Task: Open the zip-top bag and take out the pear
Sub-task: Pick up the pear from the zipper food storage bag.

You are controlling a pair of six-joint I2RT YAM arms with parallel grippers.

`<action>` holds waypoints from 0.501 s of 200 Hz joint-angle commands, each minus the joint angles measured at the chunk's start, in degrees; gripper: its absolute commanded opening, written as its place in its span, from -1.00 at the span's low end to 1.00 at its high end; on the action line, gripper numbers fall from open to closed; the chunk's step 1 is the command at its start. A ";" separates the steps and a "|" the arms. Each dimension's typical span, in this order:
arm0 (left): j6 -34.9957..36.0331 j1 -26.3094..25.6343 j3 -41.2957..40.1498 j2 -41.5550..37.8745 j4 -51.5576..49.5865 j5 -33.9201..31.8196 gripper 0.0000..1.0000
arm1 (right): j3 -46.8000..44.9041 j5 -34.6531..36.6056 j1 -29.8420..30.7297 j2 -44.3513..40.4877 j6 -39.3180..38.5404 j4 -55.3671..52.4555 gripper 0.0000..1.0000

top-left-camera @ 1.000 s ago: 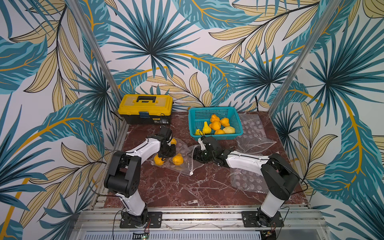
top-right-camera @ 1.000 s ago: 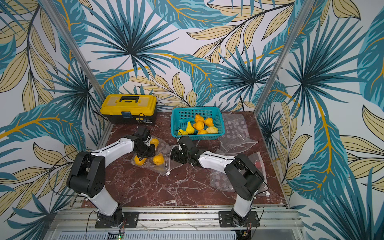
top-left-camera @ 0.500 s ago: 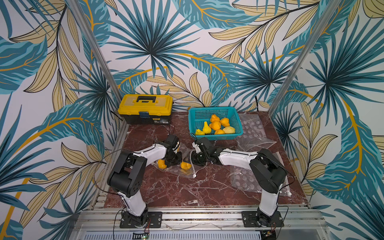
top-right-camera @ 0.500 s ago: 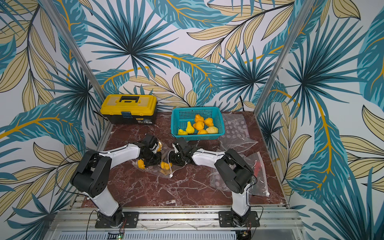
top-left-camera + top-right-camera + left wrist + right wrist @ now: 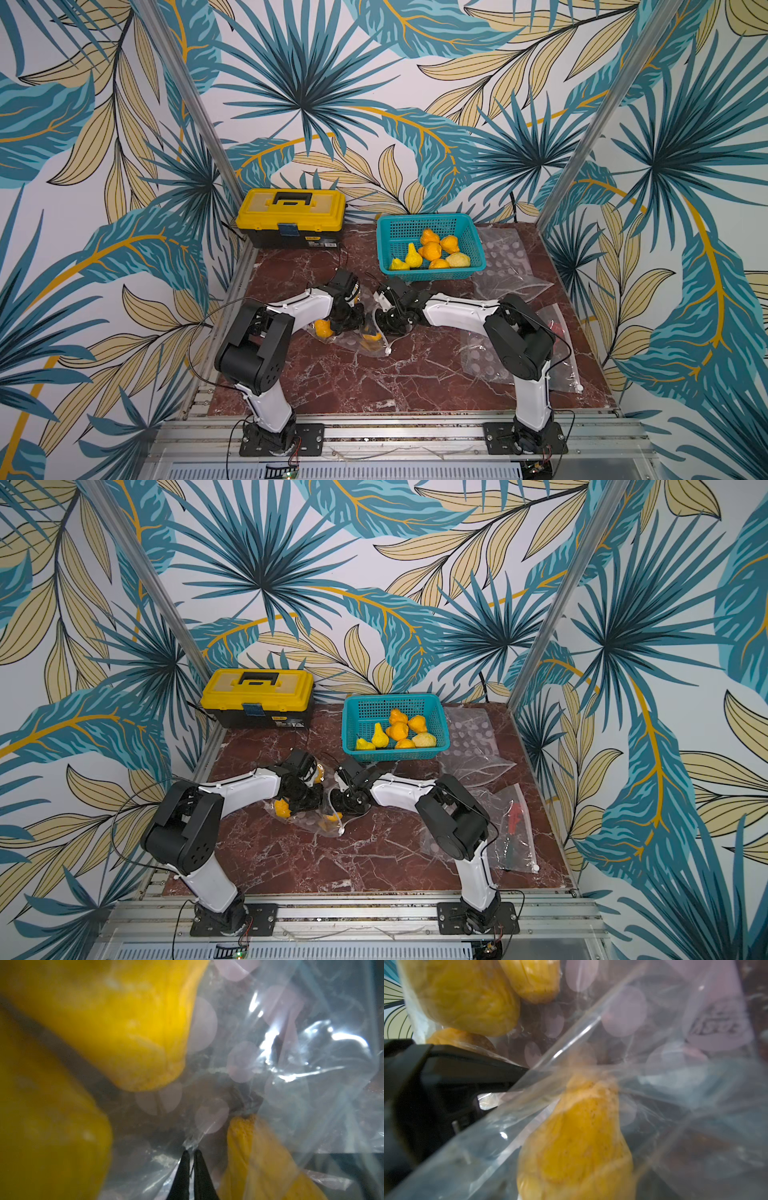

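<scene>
The zip-top bag (image 5: 353, 341) is laid on the marble table (image 5: 374, 386), between the two grippers near the table's middle. Inside it, a yellow pear (image 5: 575, 1136) is seen close up in the right wrist view, wrapped in creased, dotted film, and other pears (image 5: 467, 997) are seen beyond it in the same bag. The left gripper (image 5: 191, 1152) is closed together, and a fold of the bag's film is pinched between its black tips. The right gripper (image 5: 388, 326) is held just beside the bag's opposite side; whether its jaws are apart cannot be told. Farther back, a teal basket (image 5: 432, 274) filled with yellow fruit and a yellow toolbox (image 5: 291, 216) are set near the wall. Two more clear bags (image 5: 511, 266) are spread at the table's right side.
</scene>
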 commanded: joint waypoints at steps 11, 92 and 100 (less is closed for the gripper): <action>0.16 -0.29 -0.88 0.27 1.21 -0.17 -0.82 | -1.90 4.89 0.02 -3.39 -0.40 -5.71 0.29; 0.78 -0.16 -1.49 1.36 1.17 -0.47 -0.82 | -9.98 9.48 -7.55 -22.16 -3.80 -12.20 0.25; 0.78 -0.08 -1.47 1.27 1.21 -0.42 -0.82 | -10.25 10.79 -8.47 -24.26 -4.36 -13.61 0.25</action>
